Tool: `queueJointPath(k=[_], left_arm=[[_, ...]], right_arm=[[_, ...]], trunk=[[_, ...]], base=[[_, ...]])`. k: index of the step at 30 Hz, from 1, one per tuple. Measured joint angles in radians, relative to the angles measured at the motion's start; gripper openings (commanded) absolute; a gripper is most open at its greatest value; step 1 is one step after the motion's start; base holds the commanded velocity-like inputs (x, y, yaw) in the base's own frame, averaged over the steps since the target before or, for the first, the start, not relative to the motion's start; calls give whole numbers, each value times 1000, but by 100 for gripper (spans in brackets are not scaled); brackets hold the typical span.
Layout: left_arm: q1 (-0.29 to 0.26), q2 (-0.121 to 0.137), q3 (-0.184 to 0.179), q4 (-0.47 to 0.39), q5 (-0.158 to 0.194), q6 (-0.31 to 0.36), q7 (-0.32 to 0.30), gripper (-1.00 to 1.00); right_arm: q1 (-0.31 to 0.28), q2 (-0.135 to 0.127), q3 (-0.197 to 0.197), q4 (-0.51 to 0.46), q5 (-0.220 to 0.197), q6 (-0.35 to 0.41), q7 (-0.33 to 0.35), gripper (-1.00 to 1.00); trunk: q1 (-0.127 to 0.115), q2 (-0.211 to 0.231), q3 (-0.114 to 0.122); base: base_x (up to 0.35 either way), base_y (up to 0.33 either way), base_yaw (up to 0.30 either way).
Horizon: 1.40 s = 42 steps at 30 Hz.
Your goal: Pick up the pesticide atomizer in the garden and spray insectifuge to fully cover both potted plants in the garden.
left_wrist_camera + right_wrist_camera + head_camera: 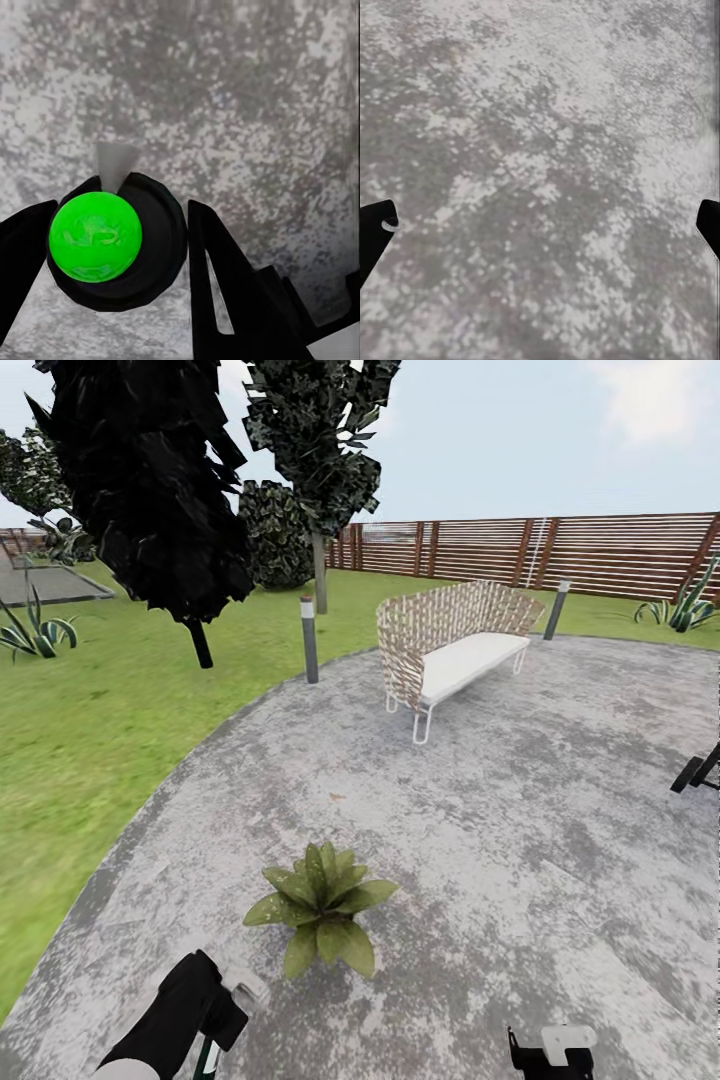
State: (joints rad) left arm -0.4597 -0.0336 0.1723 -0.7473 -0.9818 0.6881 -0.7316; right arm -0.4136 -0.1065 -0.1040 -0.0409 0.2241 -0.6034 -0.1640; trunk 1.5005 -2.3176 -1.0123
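My left gripper (pixel 112 225) is shut on the pesticide atomizer (pixel 96 236), a round black body with a bright green top and a pale grey nozzle. Its black fingers (pixel 217 255) press on both sides. In the head view the left arm sits at the bottom left, with a sliver of the green atomizer (pixel 207 1058) under it. One potted plant (pixel 320 905), a low rosette of speckled green leaves, stands on the grey patio (pixel 520 840) just ahead and right of that arm. My right gripper (pixel 540 225) hangs open over bare paving, low at the right in the head view (pixel 550 1052).
A wicker bench (pixel 455 645) with a white cushion stands further back on the patio. Two short bollard lamps (pixel 309 640) (pixel 556 610) mark its edge. Lawn (pixel 90 740) and dark trees (pixel 150 490) lie left, a slatted fence (pixel 560 550) behind. A black object (pixel 697 770) pokes in at right.
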Motion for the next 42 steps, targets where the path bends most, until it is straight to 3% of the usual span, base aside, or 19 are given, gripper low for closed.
queueJointPath(k=[13,16,18,21,24,31,37,42], left_arm=[[0,1,-1,21,-3,-1,10,-100],[0,-1,1,25,2,2,72,-100],[0,-24,1,26,30,5,126,-100],[0,-58,2,27,41,3,207,-100],[0,-69,2,27,43,2,241,-100],[0,-64,5,26,46,2,234,-100],[0,-49,1,26,113,-1,187,-100],[0,-50,-7,27,116,-4,193,-100]], right_arm=[[0,1,0,0,0,0,0,100],[0,1,0,0,0,0,1,100],[0,1,0,0,0,0,1,100],[0,1,0,0,0,0,1,100],[0,1,0,0,0,0,0,100],[0,1,0,0,0,0,0,100],[0,2,0,0,0,0,0,100],[0,1,0,0,0,0,0,100]], trunk=[[0,0,0],[0,0,0],[0,0,0],[0,0,0],[0,0,0],[0,0,0],[0,0,0],[0,0,0]], base=[[0,-13,237],[0,0,273],[0,0,249],[0,0,117],[0,0,16],[0,0,66],[58,-116,169],[104,-251,10]])
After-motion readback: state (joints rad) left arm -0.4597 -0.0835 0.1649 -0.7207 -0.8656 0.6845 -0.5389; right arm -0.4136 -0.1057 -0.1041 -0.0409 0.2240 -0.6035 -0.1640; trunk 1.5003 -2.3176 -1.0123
